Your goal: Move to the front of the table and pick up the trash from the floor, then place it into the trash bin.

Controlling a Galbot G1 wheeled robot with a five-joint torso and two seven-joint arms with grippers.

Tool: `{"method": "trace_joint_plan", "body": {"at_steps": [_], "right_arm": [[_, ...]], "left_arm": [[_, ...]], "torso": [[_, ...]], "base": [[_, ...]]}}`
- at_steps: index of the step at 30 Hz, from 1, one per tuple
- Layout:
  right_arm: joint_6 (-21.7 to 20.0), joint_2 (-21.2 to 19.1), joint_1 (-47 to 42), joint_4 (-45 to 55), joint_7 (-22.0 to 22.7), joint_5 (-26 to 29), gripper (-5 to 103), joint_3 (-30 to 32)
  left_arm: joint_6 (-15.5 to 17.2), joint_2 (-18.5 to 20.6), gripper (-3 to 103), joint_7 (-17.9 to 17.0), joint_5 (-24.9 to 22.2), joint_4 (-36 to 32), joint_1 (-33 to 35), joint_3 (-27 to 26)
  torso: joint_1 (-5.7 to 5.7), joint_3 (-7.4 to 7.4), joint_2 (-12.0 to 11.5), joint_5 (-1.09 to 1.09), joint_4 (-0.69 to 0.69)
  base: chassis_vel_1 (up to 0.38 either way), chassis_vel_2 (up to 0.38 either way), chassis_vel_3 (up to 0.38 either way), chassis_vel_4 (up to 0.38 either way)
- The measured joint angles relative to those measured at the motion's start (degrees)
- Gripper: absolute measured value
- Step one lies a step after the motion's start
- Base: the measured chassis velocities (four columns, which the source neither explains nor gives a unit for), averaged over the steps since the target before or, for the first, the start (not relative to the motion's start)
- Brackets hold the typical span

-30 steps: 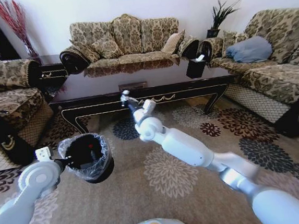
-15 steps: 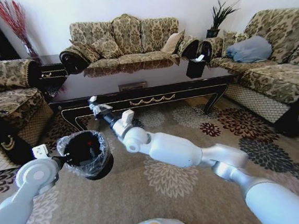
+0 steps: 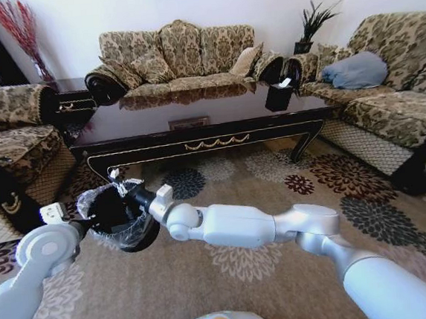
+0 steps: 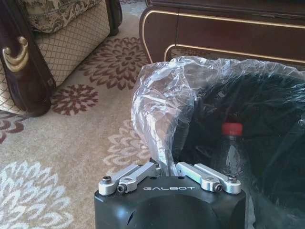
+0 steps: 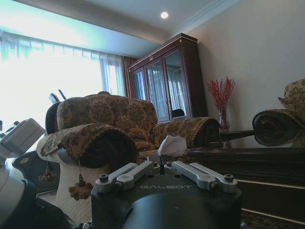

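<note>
The right gripper's (image 5: 164, 164) jaws are closed on a white tissue (image 5: 172, 144), held above the trash bin (image 3: 121, 216) (a bottle (image 4: 234, 157) is already inside). The bin's liner (image 4: 162, 105) is pinched by the left gripper (image 4: 169, 168); release is judged outstanding.

Bin: round black plastic trash bin (image 3: 121, 220), lined with a clear crinkled bag.
Bottle: clear plastic bottle with a red cap (image 4: 232, 130).
Tissue: crumpled white tissue (image 5: 171, 145).
Desk: long dark glossy wooden desk (image 3: 203, 134), gold scroll trim.
Carpet: beige carpet (image 3: 230, 270), maroon, navy and cream flower medallions.
Sofas: olive-and-tan floral brocade sofa (image 3: 182, 58).
Arms: glossy white.
</note>
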Motion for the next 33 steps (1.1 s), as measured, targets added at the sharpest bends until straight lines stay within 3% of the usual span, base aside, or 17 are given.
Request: {"method": "trace_joint_plan", "body": {"at_steps": [2,5,7,9,12,15,17,24,26,27,33], "right_arm": [[0.00,-0.02,0.01,0.02,-0.01,0.00,-3,-0.15],[0.00,-0.16,0.05,0.00,-0.01,-0.08,12,-0.29],[0.00,-0.20,0.05,-0.02,-0.01,-0.12,12,-0.29],[0.00,-0.57,0.01,-0.07,-0.14,-0.46,28,-0.40],[0.00,-0.82,-0.12,-0.07,-0.52,-0.66,33,-0.48],[0.23,-1.49,-0.53,0.07,-2.48,-0.83,50,-0.75],[0.28,-1.59,-0.61,0.15,-2.87,-0.80,50,-0.81],[0.53,-1.84,-0.71,0.34,-5.58,-0.42,82,-1.74],[0.53,-1.85,-0.66,0.34,-5.74,-0.41,82,-1.96],[0.55,-1.85,-0.63,0.33,-6.23,-0.13,93,-2.61],[0.05,-1.51,-0.87,0.28,-7.08,2.40,99,-3.87]], "left_arm": [[0.00,0.02,2,0.00,-0.01,0.00,0.00,-0.06],[0.00,0.04,2,0.01,-0.02,0.14,0.01,-0.11],[0.00,0.04,2,0.01,-0.02,0.15,0.01,-0.11],[0.00,0.13,2,0.03,-0.02,0.20,-0.07,-0.10],[-0.01,0.19,2,0.03,-0.02,0.27,-0.17,-0.09],[-0.01,0.22,2,0.05,0.01,0.41,-0.19,-0.02],[-0.02,0.22,2,0.05,0.02,0.42,-0.18,-0.01],[-0.02,0.23,2,0.07,0.10,0.50,-0.14,-0.01],[-0.02,0.24,2,0.08,0.10,0.50,-0.14,-0.01],[-0.03,0.29,2,0.08,0.11,0.50,-0.15,-0.06],[-0.05,0.46,2,0.09,0.12,0.48,-0.17,-0.36]], "torso": [[0.00,0.00,0.00,0.00,0.00],[0.00,0.00,0.00,0.00,0.00],[0.00,0.00,0.00,0.00,0.00],[0.00,0.00,0.00,0.00,0.01],[0.00,0.00,0.00,0.00,0.00],[0.00,0.00,0.00,0.00,0.00],[0.00,0.00,0.00,0.01,0.00],[0.00,0.01,0.00,0.00,0.00],[0.00,0.01,0.00,0.00,0.00],[0.00,0.01,0.00,0.00,0.00],[0.00,0.01,0.00,0.00,0.00]], "base": [[0.000,0.000,0.000,0.000],[0.000,0.000,0.000,0.000],[0.000,0.000,0.000,0.000],[0.000,0.000,0.000,0.000],[0.000,0.000,0.000,0.000],[0.000,0.000,0.000,0.000],[0.000,0.000,0.000,0.000],[0.000,0.000,0.000,0.000],[0.000,0.000,0.000,0.000],[0.000,0.000,0.000,0.000],[0.000,0.000,0.000,0.000]]}}
